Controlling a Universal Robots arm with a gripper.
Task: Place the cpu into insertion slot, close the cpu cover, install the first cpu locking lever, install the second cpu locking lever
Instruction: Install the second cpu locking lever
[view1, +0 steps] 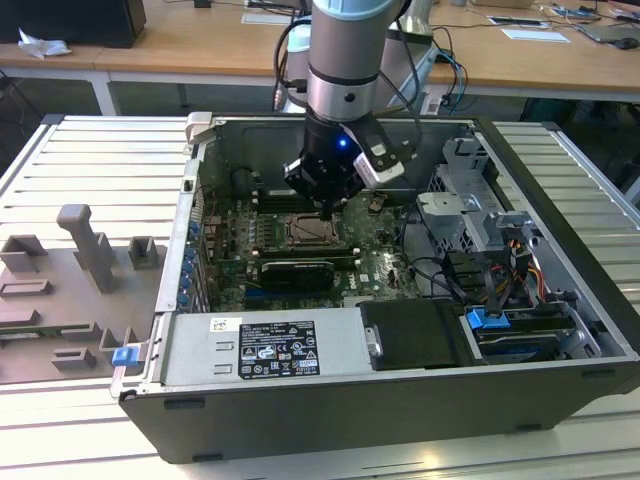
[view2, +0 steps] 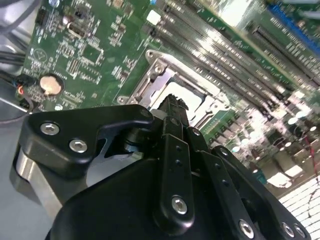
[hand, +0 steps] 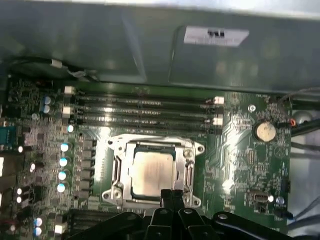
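flat within insertion slot (hand: 152, 172), cpu (hand: 151, 172)

Power supply label (view1: 275, 350): you'll see a black panel with white print and marks on the power supply's (view1: 200, 365) top; none of it can be read.
Small sticker (view1: 225, 323): white, beside that panel; print illegible to you.
Case wall sticker (hand: 216, 35): white with dark marks; you can't read it.
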